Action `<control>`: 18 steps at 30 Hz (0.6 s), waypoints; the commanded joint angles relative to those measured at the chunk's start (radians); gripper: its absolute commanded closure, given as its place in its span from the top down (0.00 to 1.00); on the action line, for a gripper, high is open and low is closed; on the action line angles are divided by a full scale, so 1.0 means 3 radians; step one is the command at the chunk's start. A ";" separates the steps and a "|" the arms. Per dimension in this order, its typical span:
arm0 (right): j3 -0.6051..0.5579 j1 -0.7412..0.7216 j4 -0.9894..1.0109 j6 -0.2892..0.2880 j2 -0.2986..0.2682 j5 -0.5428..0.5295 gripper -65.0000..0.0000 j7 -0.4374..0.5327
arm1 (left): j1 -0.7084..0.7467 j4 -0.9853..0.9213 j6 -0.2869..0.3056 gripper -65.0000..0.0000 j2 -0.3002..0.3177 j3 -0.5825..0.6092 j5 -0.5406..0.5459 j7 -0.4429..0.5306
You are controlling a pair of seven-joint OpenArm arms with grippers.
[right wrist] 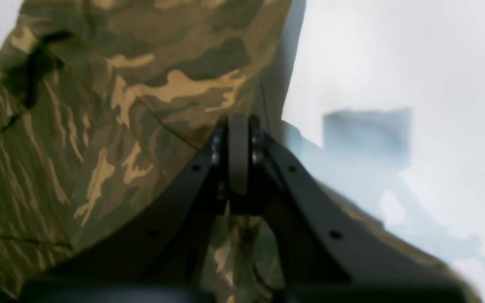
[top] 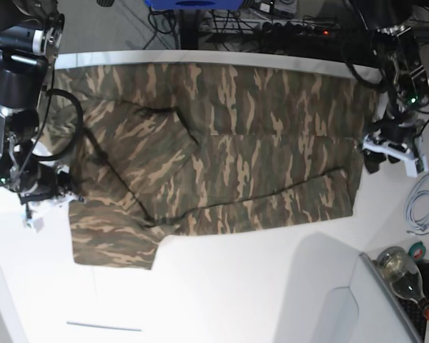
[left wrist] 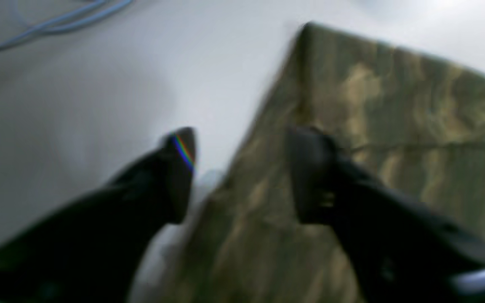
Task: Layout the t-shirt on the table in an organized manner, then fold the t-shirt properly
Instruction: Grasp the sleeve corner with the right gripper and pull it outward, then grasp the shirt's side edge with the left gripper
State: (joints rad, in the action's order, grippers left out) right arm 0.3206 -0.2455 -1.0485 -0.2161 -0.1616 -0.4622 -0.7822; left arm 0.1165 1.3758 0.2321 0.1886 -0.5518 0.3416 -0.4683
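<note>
Left wrist view: the left pincer (left wrist: 242, 174) stands spread, nothing between its jaws; the edge of the t-shirt (left wrist: 394, 139) runs just under and past its far jaw, with bare table (left wrist: 78, 84) beneath the near one.

Right wrist view: the right pincer (right wrist: 239, 139) is pressed shut, and cloth lies beside and behind it; whether a fold is pinched, I cannot tell.

Base view: the t-shirt (top: 222, 150) lies spread across the table (top: 236, 293), a sleeve already turned over the body. To fold well, each pincer should probably take an edge at matching corners and carry it across level, keeping the cloth taut.
</note>
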 commanded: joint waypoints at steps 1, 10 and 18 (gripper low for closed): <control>0.0008 -0.0064 -0.0078 -0.0008 -0.0037 -0.0032 0.01 0.0042 | -0.0069 -0.0062 -0.0009 0.63 0.0054 -0.0010 0.0004 0.0055; 0.0008 -0.0028 -0.0093 -0.0014 -0.0037 -0.0032 0.01 0.0042 | -0.0350 -0.0701 -0.0009 0.56 -0.0012 0.0001 0.0853 0.0055; 0.0003 -0.0028 -0.0093 -0.0014 -0.0037 -0.0032 0.01 0.0048 | -0.0611 -0.1070 -0.0030 0.51 -0.0028 0.0185 0.0889 0.0050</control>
State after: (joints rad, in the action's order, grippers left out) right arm 0.3206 -0.2317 -1.0576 -0.2161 -0.1616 -0.4633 -0.7856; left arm -0.0574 1.0447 0.2176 0.1638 -0.4931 0.6006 -0.4656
